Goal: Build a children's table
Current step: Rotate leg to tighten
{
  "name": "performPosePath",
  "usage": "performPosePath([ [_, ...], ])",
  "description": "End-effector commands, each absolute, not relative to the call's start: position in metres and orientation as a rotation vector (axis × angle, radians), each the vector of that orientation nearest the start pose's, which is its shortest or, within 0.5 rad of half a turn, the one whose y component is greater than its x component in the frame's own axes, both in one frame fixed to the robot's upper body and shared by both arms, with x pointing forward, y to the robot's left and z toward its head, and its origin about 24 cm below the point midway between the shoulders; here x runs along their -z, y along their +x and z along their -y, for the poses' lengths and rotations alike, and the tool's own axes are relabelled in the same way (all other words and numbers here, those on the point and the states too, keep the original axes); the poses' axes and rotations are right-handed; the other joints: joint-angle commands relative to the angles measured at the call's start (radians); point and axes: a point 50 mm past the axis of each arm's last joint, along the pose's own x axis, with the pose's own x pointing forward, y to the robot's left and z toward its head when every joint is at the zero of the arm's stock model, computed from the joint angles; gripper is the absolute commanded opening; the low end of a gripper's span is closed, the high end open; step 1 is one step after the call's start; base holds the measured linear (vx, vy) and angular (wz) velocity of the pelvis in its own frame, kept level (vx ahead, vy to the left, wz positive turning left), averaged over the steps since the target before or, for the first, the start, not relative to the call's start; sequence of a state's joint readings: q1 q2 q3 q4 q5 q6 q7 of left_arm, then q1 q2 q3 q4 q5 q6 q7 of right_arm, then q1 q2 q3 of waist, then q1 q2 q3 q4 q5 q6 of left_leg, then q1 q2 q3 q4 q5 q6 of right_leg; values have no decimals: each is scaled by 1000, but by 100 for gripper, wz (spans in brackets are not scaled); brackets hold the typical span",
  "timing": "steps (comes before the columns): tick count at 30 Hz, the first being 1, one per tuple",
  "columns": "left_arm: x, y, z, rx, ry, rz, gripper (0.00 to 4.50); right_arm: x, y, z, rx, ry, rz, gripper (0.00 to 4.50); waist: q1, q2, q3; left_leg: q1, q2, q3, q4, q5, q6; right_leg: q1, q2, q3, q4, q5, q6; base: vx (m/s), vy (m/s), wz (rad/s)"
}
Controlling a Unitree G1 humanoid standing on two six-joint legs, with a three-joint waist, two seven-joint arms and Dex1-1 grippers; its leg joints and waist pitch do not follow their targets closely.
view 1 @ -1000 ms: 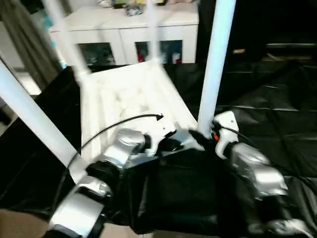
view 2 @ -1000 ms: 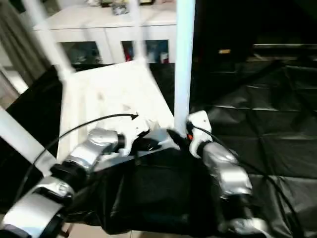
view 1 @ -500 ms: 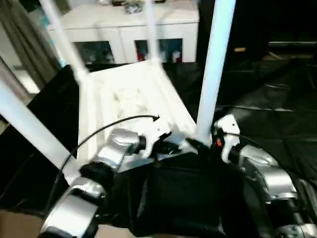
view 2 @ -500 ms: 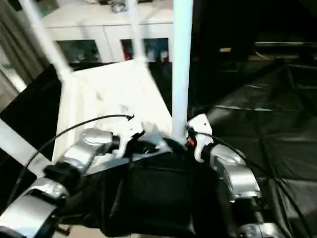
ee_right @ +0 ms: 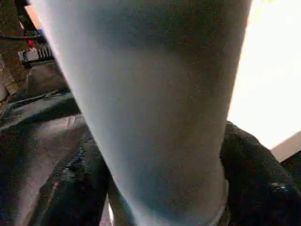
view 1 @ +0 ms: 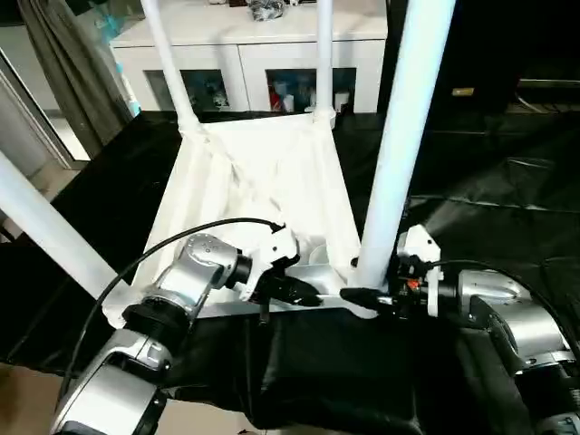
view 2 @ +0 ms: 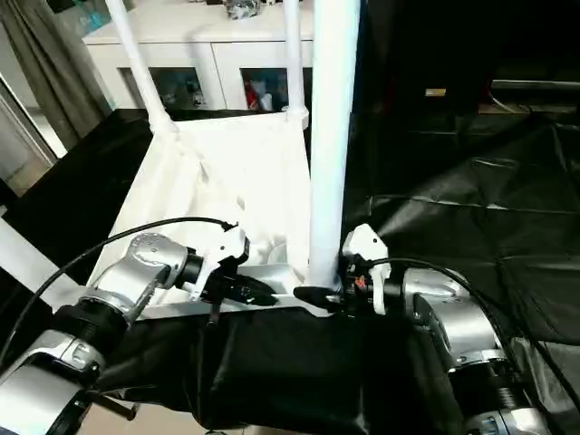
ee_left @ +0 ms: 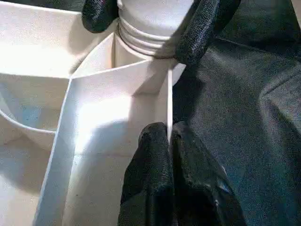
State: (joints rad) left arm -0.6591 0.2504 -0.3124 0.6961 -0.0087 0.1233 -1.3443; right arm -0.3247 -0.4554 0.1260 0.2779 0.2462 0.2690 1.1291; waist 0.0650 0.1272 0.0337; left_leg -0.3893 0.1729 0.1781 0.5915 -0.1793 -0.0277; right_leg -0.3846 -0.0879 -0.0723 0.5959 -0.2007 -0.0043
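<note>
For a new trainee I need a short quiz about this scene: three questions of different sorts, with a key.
1. True or false: the children's table lies upside down.
2. How many legs rise from it? A two, B three, C four.
3. What stands between the right gripper's fingers?
Key: 1 true; 2 C; 3 the base of the near right leg.

Glare is washing out the white table underside; the near leg is looming blurred and shadowed.
</note>
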Motion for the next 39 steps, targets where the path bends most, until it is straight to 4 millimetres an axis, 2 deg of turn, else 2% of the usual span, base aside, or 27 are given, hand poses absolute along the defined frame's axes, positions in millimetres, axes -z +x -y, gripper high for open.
performPosePath([
  [1,-61,313,-88,1589,269,-404,0,-45,276,167,-1167,-54,-392,281,0,-22,-60,14,56,-21,-62,-162,120,46,-67,36,-64,-95,-252,0,0,0],
  [3,-59,317,-85,1527,277,-390,0,-40,274,163,-1140,-36,-387,278,0,-22,-59,15,57,-21,-63,-172,116,45,-67,37,-66,-118,-248,0,0,0],
  [5,-57,324,-81,1427,283,-380,0,-29,278,162,-1010,-36,-415,273,-2,-24,-58,14,56,-21,-65,-179,106,44,-67,37,-67,-133,-245,0,0,0],
  [7,-56,332,-76,1316,282,-360,0,-16,285,160,-847,-43,-442,272,-14,-22,-52,18,53,-22,-72,-231,69,38,-67,37,-78,-222,-227,0,0,0],
  [9,-56,336,-71,1256,280,-349,0,-8,288,157,-736,-27,-457,272,-23,-24,-46,19,50,-26,-79,-278,37,40,-68,37,-86,-305,-203,0,0,0],
  [10,-56,338,-65,1217,281,-342,0,-3,291,154,-650,-5,-468,271,-26,-25,-47,21,49,-26,-79,-290,33,40,-66,36,-88,-323,-195,0,0,0],
  [11,-57,340,-62,1193,274,-338,0,-1,293,151,-606,7,-474,271,-40,-20,-44,20,47,-28,-82,-323,18,38,-66,37,-91,-349,-184,0,0,0],
  [12,-57,340,-62,1193,274,-338,0,-1,293,151,-606,7,-474,270,-40,-20,-44,20,47,-28,-82,-323,18,38,-66,37,-91,-349,-184,0,0,0],
  [14,-57,341,-50,1147,258,-326,0,3,301,143,-481,25,-473,270,-45,-21,-46,21,47,-28,-81,-327,23,35,-67,40,-94,-338,-179,0,0,0],
  [15,-57,341,-45,1143,250,-322,0,3,302,137,-477,30,-462,270,-53,-17,-45,18,44,-28,-82,-333,21,36,-65,37,-95,-336,-181,0,0,0],
  [17,-57,338,-37,1162,235,-311,0,-3,303,120,-554,66,-415,270,-55,-18,-46,21,44,-28,-81,-346,24,34,-66,38,-97,-340,-180,0,0,0],
  [19,-57,337,-36,1186,235,-310,0,-7,302,115,-599,105,-400,326,-60,-17,-47,15,46,-30,-82,-336,40,40,-66,38,-94,-317,-180,0,0,0],
  [21,-57,336,-37,1209,240,-307,0,-10,301,113,-647,114,-392,342,-60,-17,-49,14,47,-29,-81,-323,51,41,-66,39,-92,-282,-188,0,0,0],
  [22,-57,335,-39,1232,244,-305,0,-13,299,114,-696,96,-388,349,-59,-16,-50,13,47,-28,-80,-314,55,41,-66,39,-90,-266,-192,0,0,0],
  [23,-57,334,-41,1249,249,-306,0,-14,297,115,-728,78,-382,358,-57,-21,-53,13,48,-27,-77,-286,70,44,-67,39,-86,-220,-206,0,0,0],
  [24,-57,334,-42,1254,251,-306,0,-15,297,116,-735,72,-381,368,-57,-21,-53,13,48,-27,-77,-286,70,44,-67,39,-86,-220,-206,0,0,0],
  [27,-57,331,-49,1314,263,-310,0,-19,292,124,-827,12,-366,387,-48,-21,-58,7,48,-23,-67,-199,113,50,-68,37,-73,-98,-235,0,0,0],
  [30,-58,325,-59,1413,279,-324,0,-25,285,138,-947,-35,-362,387,-40,-23,-58,7,50,-22,-64,-182,132,54,-68,34,-71,-84,-243,0,0,0],
  [31,-57,321,-68,1481,301,-344,0,-31,281,149,-1014,-51,-364,387,-34,-20,-58,9,53,-20,-64,-191,138,51,-68,34,-71,-100,-245,0,0,0],
  [33,-57,319,-71,1504,306,-352,0,-33,280,153,-1033,-54,-365,387,-26,-19,-57,12,56,-20,-66,-193,136,49,-67,35,-70,-107,-248,0,0,0],
  [35,-58,316,-83,1560,294,-391,0,-40,278,169,-1093,-77,-382,387,-24,-18,-57,14,58,-21,-69,-209,126,48,-67,35,-70,-122,-252,0,0,0],
  [37,-58,316,-85,1570,294,-404,0,-41,278,172,-1101,-86,-383,387,-16,-16,-56,19,61,-20,-69,-216,119,44,-66,37,-69,-120,-260,0,0,0],
  [39,-57,314,-90,1587,298,-430,0,-45,280,176,-1100,-91,-380,362,-10,-17,-56,19,61,-20,-71,-223,107,42,-66,38,-68,-125,-259,0,0,0],
])
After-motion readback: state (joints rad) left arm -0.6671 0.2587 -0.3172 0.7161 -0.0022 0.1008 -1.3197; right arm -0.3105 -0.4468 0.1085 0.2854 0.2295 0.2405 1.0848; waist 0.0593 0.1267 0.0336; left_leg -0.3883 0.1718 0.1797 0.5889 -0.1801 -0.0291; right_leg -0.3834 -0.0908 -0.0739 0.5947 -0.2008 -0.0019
